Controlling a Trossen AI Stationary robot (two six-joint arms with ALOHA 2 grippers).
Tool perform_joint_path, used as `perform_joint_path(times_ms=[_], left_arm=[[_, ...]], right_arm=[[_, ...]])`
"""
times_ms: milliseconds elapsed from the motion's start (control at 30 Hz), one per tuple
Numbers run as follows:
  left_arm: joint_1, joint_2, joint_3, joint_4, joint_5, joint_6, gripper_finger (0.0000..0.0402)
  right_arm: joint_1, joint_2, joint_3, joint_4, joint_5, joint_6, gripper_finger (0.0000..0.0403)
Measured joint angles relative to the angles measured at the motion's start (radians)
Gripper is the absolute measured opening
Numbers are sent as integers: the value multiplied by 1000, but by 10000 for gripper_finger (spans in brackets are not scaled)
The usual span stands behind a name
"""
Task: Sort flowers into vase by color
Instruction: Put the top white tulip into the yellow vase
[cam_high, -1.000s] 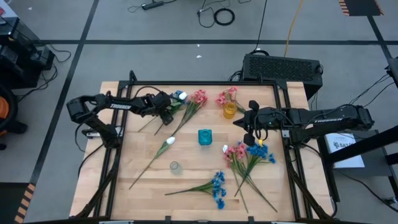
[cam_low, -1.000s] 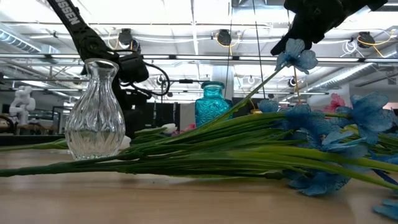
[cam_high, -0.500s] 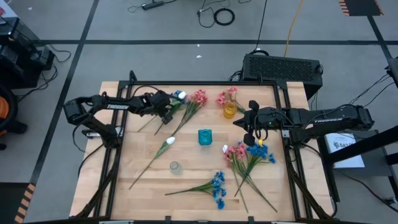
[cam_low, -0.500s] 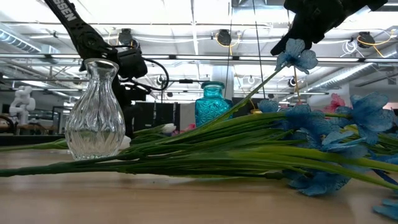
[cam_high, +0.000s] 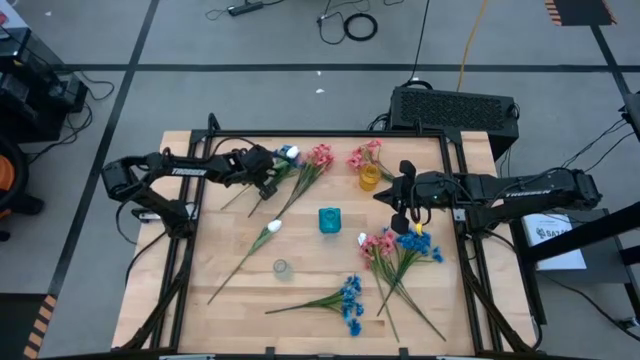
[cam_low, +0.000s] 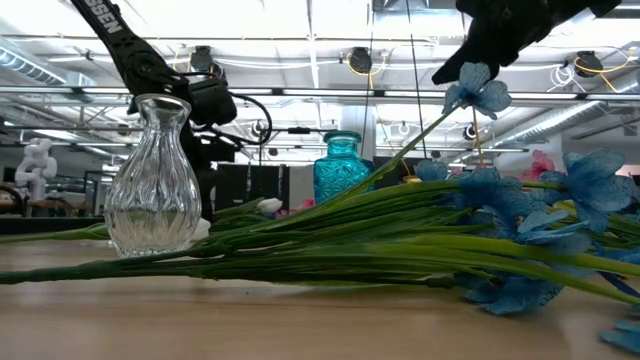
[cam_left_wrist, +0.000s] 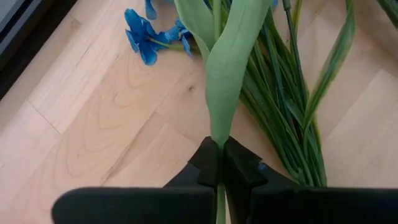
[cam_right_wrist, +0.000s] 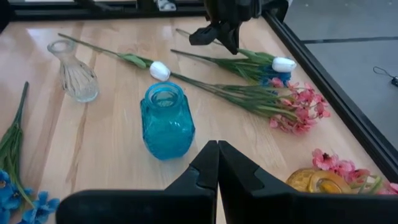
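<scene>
Fingers of the left gripper (cam_left_wrist: 219, 163) pinch a green flower stem (cam_left_wrist: 225, 74) at the table's (cam_high: 300, 270) far-left side; the right gripper (cam_right_wrist: 216, 163), pressed together, hangs near the teal vase (cam_right_wrist: 166, 119).

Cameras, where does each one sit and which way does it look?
High view: above the table, looking straight down; both arms show, left gripper and right gripper.
Low view: at table-top height, looking level past the clear vase into the room; arms enter from above.
Left wrist view: on the left arm, looking past its shut fingers at a green stem.
Right wrist view: on the right arm, facing the blue vase and the left arm.
Shared: high, low and right wrist views all show the clear vase.
</scene>
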Motion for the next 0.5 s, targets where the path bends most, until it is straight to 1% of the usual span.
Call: perform_joint_path(times_ms=[133, 200, 300, 400, 500], left_arm=[[-13, -92, 28, -103, -4, -34, 11], [-27, -168, 44, -164, -5, -69, 11], [-62, -301, 53, -212, -6, -111, 11], [-104, -446, 53, -181, -7, -158, 11], [-164, -564, 54, -74, -8, -165, 11]], right_arm=[[0, 10, 0, 38, 0, -2, 0], [0, 18, 0, 51, 0, -2, 0], [0, 35, 0, 52, 0, -2, 0], [0, 56, 0, 48, 0, -2, 0], [0, 76, 0, 50, 0, -2, 0]])
